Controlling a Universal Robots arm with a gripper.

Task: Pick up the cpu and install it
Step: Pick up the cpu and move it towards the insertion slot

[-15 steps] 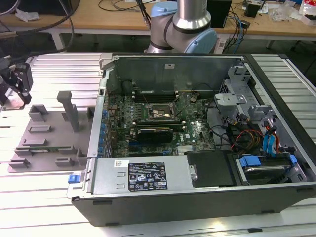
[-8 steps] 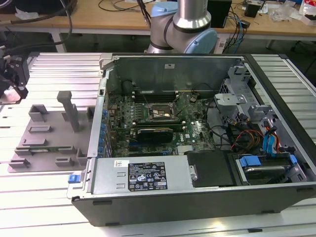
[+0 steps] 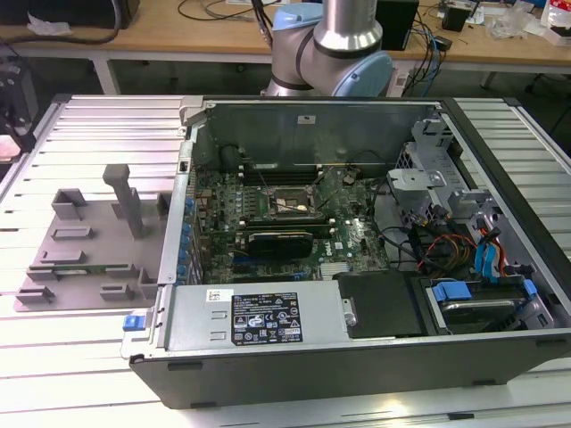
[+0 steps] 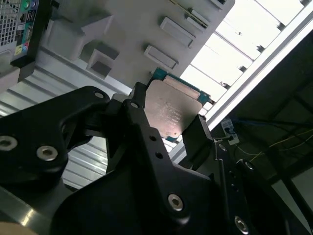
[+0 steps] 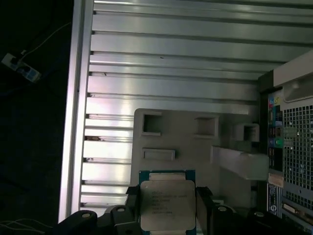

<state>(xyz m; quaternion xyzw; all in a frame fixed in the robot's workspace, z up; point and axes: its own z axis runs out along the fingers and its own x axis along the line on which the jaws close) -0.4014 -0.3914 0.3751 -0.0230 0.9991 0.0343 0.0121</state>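
Observation:
The cpu (image 5: 166, 205) is a flat square chip with a silvery top plate on a green board. My gripper (image 5: 167, 201) is shut on it, one black finger (image 5: 131, 200) pressing each side. In the second wrist view the cpu (image 4: 171, 110) sits tilted between the gripper's (image 4: 170, 115) fingers (image 4: 200, 132). It hangs well above the grey fixture plate (image 5: 195, 147) on the ribbed aluminium table. In the exterior view the black socket frame (image 3: 287, 203) lies on the motherboard inside the open computer case (image 3: 357, 294), and the arm (image 3: 330, 40) stands behind the case.
The grey fixture plate (image 3: 89, 250), with its slotted blocks and upright posts, lies at the exterior view's left of the case. The case's rear port panel (image 5: 288, 147) is beside the plate. Drive bays and cables (image 3: 464, 250) fill the case's right side. The table edge (image 5: 78, 122) drops to a dark floor.

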